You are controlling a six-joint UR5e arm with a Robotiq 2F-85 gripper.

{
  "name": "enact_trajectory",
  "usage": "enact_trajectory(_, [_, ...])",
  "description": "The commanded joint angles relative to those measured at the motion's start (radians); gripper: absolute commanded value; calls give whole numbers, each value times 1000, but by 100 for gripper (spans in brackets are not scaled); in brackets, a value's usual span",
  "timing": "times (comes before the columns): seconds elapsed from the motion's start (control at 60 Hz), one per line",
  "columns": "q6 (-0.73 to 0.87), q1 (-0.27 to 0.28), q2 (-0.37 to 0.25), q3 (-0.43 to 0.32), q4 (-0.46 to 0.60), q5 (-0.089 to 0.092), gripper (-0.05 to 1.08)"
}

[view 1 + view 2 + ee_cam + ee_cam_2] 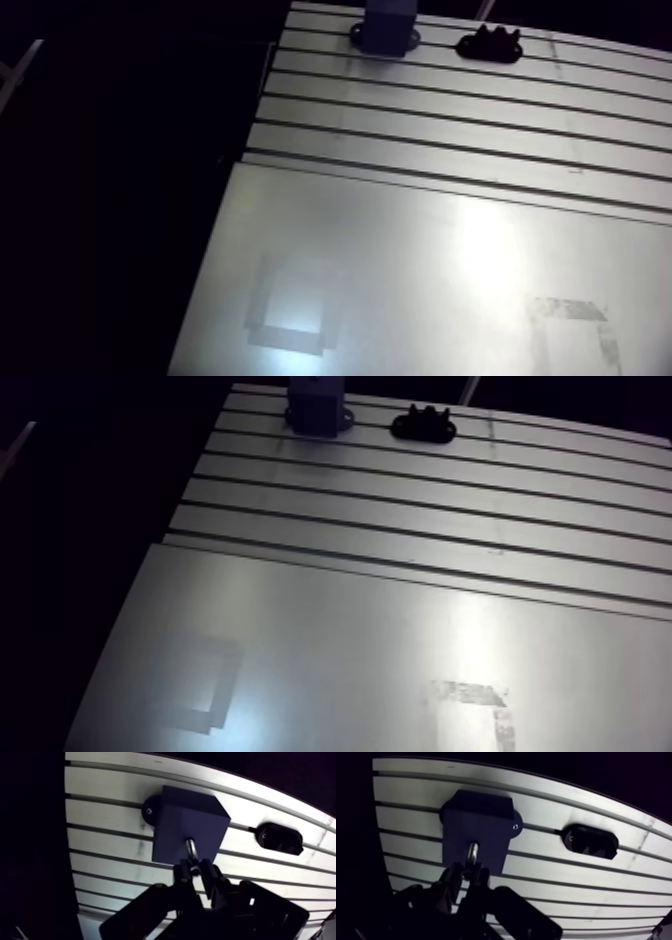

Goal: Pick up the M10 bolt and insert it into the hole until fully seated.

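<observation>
Well, in the arm view I see the block at the top of the frame, a little right of the middle, standing on the table. A black piece sits just to its right. My gripper and the bolt do not show there.

Next, in the wrist view, my gripper is squeezed tight on the bolt. The bolt sticks straight out ahead of my fingers, and its long way points right at the near face of the block. Its tip meets that face, about in the middle. I cannot see the hole, so I cannot tell how far in the bolt is. I think the push must go straight along the bolt, with no tilting, or it could jam.
</observation>
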Motion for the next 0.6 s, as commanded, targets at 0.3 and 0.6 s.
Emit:
enact_trajectory(0.3, [0,-3,1,10,-3,-5,106])
enact_trajectory(0.6, [0,-1,2,13,-7,-5,106])
